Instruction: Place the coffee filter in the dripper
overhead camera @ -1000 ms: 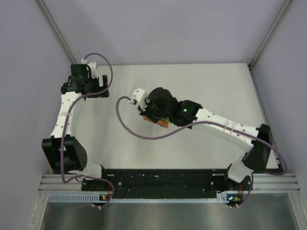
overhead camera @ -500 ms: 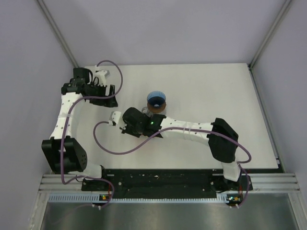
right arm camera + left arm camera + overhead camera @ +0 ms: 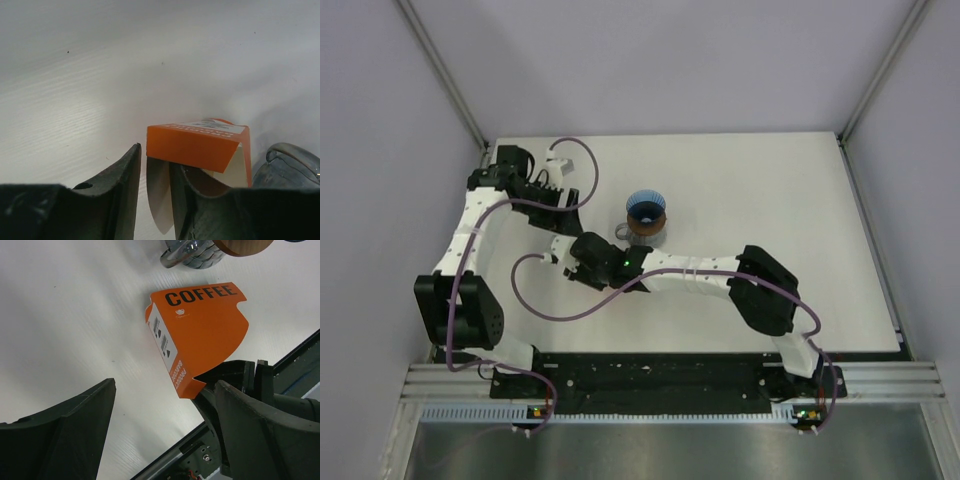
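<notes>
Bearing "COFFEE" in black and "PRODUCT BARCODE" along one side, the orange wedge-shaped cardboard pack (image 3: 200, 335) aims its wide end at the grey glass mug (image 3: 192, 255), which carries the round blue ribbed dripper (image 3: 645, 206). Its narrow tip meets the right pincer (image 3: 155, 156), fingers nearly together; whether they grasp it, I cannot tell. The left pincer (image 3: 165, 382) gapes, released, over the white counter (image 3: 75, 315). The coffee filter is hidden.

The white desk (image 3: 770, 180) carries a glass mug (image 3: 192, 256) near its middle and, just beside it, an orange pack (image 3: 200, 335) printed COFFEE, though whether the pack lies flat cannot be told.
</notes>
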Robot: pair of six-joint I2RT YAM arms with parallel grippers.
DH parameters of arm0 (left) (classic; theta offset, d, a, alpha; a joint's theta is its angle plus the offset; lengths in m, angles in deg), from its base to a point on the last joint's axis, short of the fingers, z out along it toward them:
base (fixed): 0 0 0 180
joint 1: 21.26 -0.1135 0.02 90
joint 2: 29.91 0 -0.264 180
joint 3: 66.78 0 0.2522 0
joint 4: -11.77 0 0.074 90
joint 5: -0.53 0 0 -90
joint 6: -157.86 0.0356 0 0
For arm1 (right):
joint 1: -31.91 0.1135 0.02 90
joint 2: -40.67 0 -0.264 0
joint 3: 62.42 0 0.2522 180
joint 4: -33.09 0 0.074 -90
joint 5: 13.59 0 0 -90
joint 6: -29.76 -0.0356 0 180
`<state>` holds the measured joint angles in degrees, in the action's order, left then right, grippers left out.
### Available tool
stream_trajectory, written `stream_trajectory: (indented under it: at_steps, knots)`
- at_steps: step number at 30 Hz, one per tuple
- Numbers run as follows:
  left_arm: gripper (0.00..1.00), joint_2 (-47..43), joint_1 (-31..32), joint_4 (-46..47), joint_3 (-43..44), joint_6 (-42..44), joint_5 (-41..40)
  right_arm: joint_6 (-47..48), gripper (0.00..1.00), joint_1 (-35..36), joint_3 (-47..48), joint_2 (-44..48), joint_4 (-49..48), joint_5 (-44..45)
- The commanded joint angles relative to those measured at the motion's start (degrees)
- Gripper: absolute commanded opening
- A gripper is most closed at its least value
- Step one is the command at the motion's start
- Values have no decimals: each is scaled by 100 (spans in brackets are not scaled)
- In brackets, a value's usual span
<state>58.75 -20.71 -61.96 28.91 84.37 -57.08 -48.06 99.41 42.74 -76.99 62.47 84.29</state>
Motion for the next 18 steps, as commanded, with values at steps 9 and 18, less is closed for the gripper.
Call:
stream_trajectory:
  at_steps: [9, 18]
  knots:
    - [86, 19, 348, -454, 42, 291, 382, -111, 22, 35, 107, 156, -331, -76]
    - [87, -68, 349, -771, 139, 572, 77, 12, 0, 26, 115, 165, -366, 205]
